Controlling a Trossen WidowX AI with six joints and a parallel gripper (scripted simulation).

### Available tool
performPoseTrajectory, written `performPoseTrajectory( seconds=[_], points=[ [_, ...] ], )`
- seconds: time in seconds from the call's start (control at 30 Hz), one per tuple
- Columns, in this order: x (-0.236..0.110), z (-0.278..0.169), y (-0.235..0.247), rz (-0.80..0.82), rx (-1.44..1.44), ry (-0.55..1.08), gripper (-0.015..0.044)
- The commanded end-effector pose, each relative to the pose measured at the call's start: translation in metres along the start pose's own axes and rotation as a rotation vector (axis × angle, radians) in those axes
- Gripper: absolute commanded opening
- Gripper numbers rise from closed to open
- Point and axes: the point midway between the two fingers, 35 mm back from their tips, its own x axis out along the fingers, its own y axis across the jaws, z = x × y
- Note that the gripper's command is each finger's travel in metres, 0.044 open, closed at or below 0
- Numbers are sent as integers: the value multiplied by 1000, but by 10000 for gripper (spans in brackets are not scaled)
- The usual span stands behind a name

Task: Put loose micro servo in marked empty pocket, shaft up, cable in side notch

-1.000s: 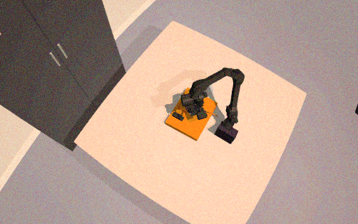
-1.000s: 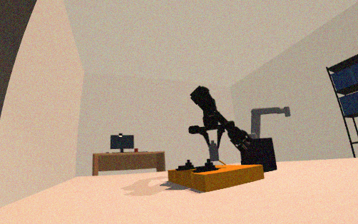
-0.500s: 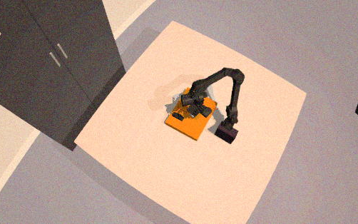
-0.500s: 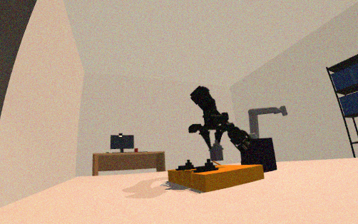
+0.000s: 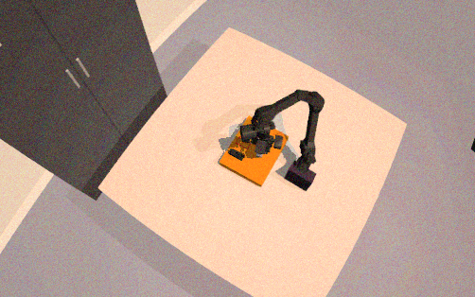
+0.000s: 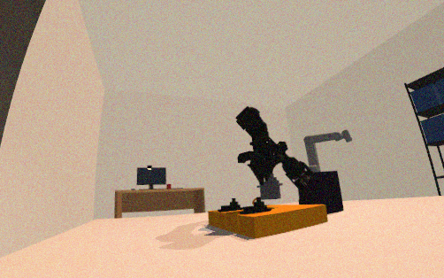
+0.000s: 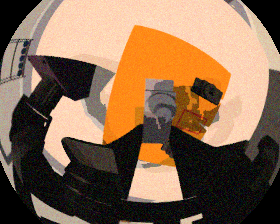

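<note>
My gripper (image 6: 268, 181) (image 7: 155, 128) (image 5: 261, 143) is shut on the grey micro servo (image 6: 271, 190) (image 7: 159, 106). It holds the servo upright a little above the orange deck (image 5: 257, 170) (image 6: 285, 220) (image 7: 164, 50), clear of the surface. In the wrist view the servo's round output shaft faces the camera, and the marked pocket (image 7: 189, 123) shows as a reddish outline just right of it. A dark fitted servo (image 7: 207, 90) sits beyond the pocket. Two fitted servos (image 6: 231, 205) (image 6: 258, 207) stand on the deck's near-left part. The cable is too small to make out.
The arm's dark base block (image 5: 300, 177) (image 6: 325, 190) stands at the deck's right end. A dark cabinet (image 5: 44, 71) is off the mat to the left. A desk with a monitor (image 6: 158, 199), a grey arm (image 6: 325, 139) and a shelf rack (image 6: 440, 111) stand far behind.
</note>
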Motion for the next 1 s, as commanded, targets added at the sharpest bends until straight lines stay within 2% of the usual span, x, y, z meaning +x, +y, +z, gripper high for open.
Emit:
performPoseTrajectory(
  seconds=[0.0, 0.97],
  points=[
    [-2, 1, -2, -6, -164, -6, 0],
    [-2, 1, -2, -9, -1165, -2, 0]
  ],
)
